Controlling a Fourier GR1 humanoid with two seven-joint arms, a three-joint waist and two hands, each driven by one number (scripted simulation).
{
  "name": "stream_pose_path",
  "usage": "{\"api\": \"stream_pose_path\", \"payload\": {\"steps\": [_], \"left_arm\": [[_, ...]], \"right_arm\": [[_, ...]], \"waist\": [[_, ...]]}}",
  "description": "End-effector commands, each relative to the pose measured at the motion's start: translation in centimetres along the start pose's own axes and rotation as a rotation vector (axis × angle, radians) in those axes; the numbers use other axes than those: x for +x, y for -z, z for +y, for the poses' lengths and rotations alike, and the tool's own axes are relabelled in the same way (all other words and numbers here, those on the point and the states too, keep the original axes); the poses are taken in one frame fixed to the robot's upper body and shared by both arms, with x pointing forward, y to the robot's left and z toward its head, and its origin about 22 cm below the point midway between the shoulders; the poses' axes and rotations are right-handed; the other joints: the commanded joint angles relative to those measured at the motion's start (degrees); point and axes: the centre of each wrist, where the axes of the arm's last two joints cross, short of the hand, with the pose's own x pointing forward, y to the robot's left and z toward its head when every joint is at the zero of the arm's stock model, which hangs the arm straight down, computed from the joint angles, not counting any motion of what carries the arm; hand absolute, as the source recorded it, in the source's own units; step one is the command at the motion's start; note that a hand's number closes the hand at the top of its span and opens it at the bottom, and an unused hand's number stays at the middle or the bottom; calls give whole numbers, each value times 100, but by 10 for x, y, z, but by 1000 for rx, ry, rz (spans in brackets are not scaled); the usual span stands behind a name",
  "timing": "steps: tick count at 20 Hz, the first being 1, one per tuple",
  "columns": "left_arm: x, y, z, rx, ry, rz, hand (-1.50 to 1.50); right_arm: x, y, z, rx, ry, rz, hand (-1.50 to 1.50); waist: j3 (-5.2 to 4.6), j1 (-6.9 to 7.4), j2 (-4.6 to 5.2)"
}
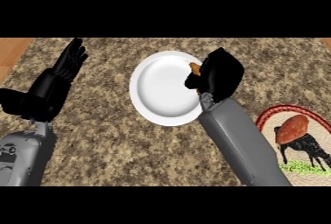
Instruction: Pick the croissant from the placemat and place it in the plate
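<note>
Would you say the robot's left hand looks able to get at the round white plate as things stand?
Probably yes. The left hand rests open at the view's left, fingers up, with only bare speckled stone counter between it and the round white plate. The right hand, curled round an orange-brown croissant, covers just the plate's far rim.

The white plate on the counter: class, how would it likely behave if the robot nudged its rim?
The plate looks smooth and glossy, so it would probably slide on the counter rather than grip. It is wide and shallow, so tipping seems unlikely. It looks rigid, not floppy, and may chip if knocked hard.
</note>
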Motion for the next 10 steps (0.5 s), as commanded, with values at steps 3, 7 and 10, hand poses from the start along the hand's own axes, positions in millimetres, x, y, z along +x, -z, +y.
{"api": "stream_pose_path", "payload": {"steps": [3,7,10], "left_arm": [[4,7,-9,-8,-1,-11,0],[1,5,-2,-1,0,-22,0],[2,6,-9,-21,-2,-8,0]], "right_arm": [[2,24,17,15,155,309,-150],[0,29,26,35,254,278,-150],[0,37,28,-6,357,254,-150]], "waist": [[9,73,39],[10,115,34],[15,151,42]]}}
